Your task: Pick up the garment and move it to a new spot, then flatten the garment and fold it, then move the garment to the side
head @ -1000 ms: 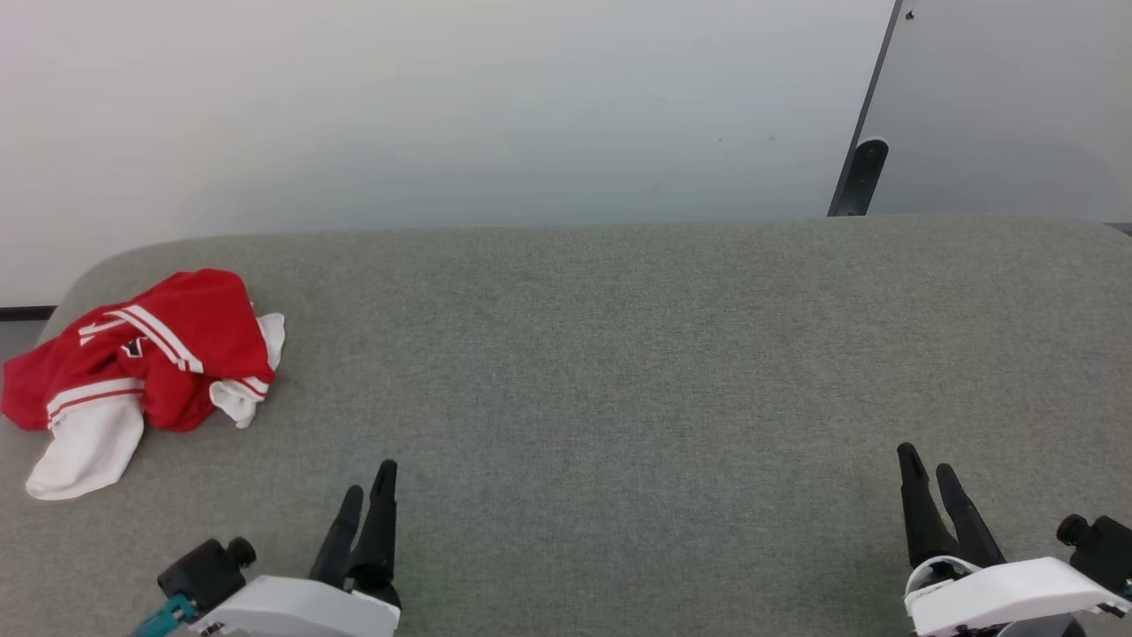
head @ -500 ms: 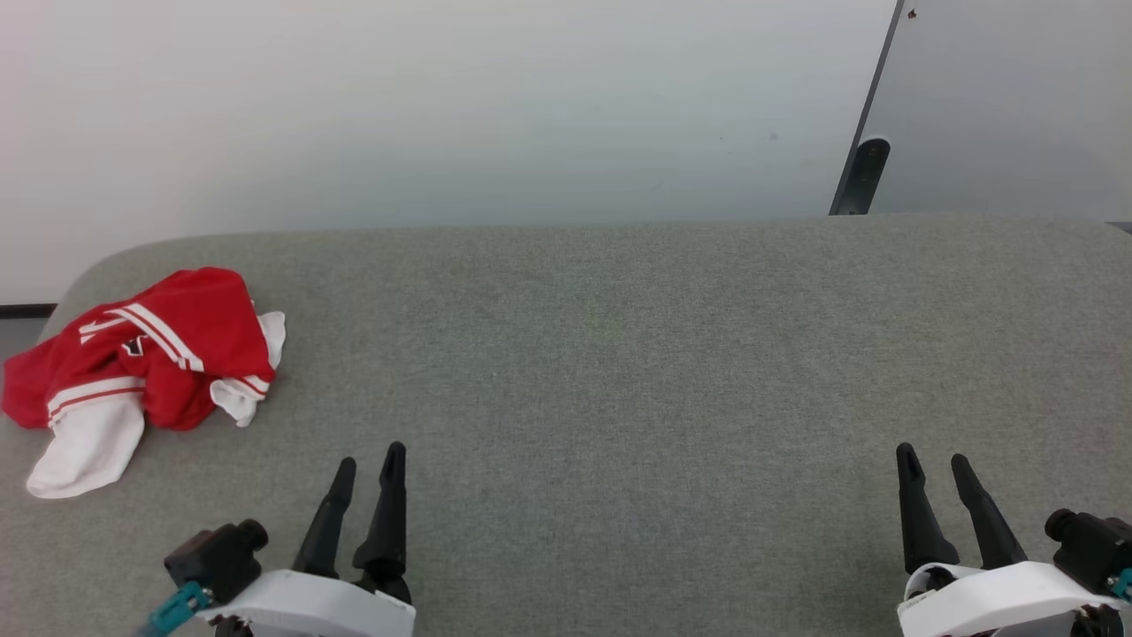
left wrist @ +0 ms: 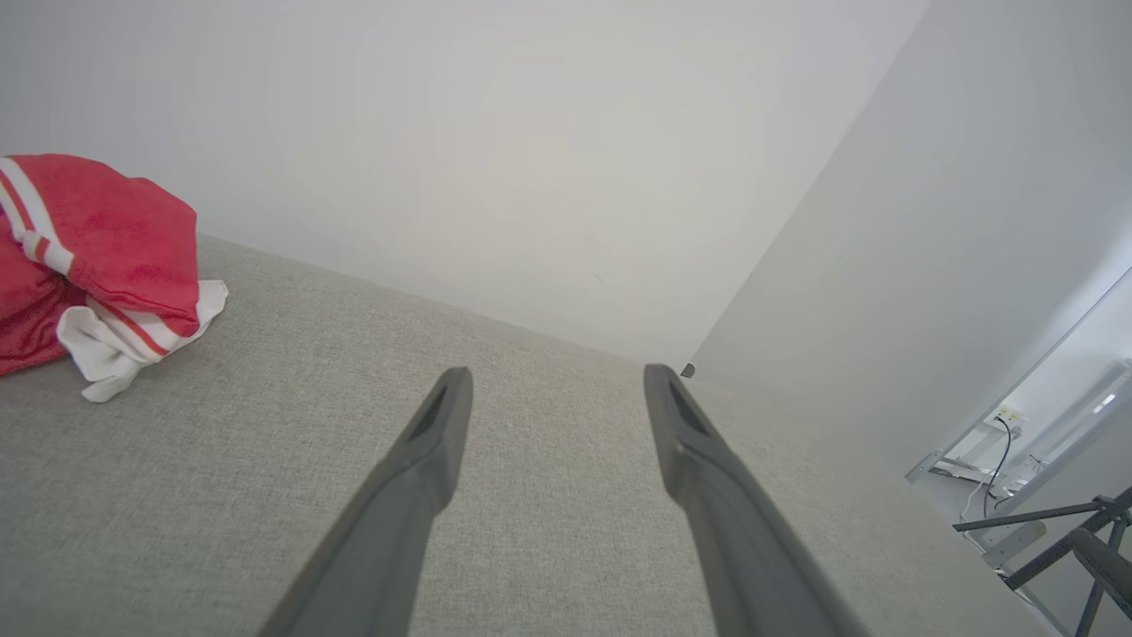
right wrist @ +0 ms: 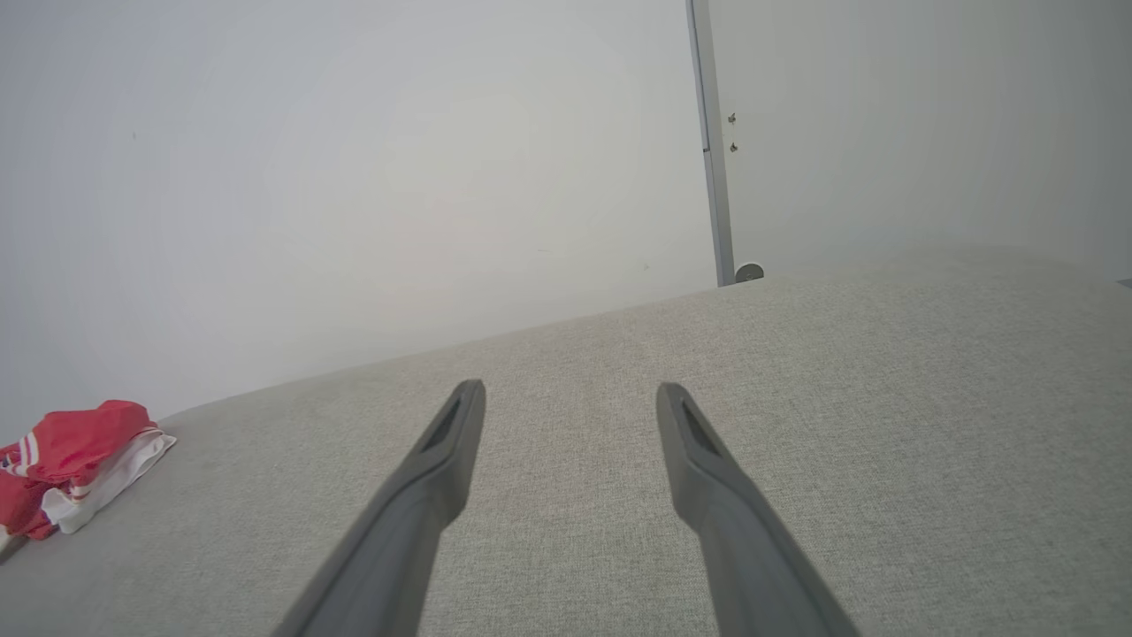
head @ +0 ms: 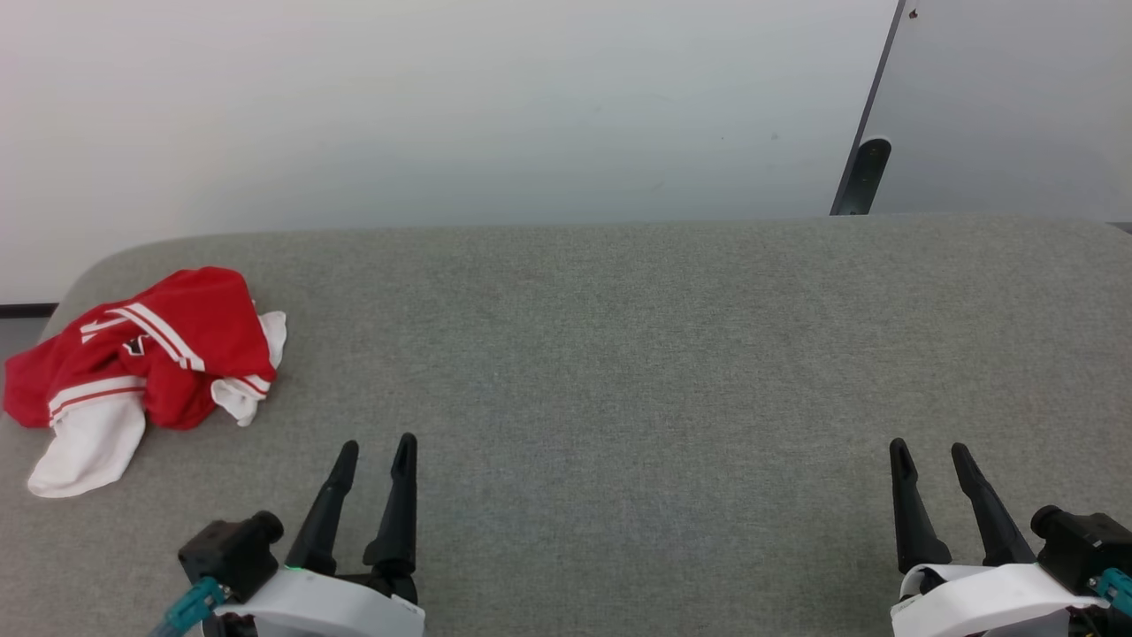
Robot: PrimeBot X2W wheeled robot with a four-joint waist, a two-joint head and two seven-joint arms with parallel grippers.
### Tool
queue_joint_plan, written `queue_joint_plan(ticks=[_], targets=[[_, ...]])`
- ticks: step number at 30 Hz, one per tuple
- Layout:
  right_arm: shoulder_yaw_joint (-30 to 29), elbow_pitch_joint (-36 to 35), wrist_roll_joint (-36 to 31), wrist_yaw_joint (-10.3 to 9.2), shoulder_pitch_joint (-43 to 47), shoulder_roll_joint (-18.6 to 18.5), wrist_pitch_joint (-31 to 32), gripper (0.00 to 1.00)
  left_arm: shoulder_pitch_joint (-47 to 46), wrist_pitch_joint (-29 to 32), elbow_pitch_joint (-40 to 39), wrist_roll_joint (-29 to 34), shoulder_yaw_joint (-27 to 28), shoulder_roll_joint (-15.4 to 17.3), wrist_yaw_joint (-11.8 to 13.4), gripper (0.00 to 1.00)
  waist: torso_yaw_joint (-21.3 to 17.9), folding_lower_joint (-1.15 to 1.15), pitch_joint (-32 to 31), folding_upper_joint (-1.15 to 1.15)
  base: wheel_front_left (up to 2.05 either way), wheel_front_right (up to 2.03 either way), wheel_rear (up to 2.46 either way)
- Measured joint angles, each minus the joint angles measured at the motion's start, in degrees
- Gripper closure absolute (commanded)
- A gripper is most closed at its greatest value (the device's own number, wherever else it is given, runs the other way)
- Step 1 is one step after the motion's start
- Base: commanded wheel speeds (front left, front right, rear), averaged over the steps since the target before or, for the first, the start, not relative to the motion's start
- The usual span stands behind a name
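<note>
Left fingers and right fingers stand spread, empty. The red jersey lies ahead-left of the left fingers (crumpled): best pinch a raised fold.

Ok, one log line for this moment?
garment: crumpled, far left of grey surface | left pincer: open, empty | right pincer: open, empty | pickup: not started

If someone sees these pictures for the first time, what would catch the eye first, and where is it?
The bright red garment with white sleeve ends stands out first; it lies crumpled at the far left of the grey surface, the one strong colour there. Next come the dark fingers at the near edge: the left gripper at lower left and the right gripper at lower right, both open, empty and apart from the garment.
</note>
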Motion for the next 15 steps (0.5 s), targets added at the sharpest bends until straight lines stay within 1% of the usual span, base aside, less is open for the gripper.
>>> queue_joint_plan(ticks=[15], targets=[[0.7, -0.6, -8.2, 0.00, 0.0, 0.0, -1.9, 0.00, 0.3, -1.8, -1.3, 5.9, -0.7, 0.6, -0.1, 0.00, 0.3, 0.00, 0.0, 0.00, 0.00, 0.00, 0.00]])
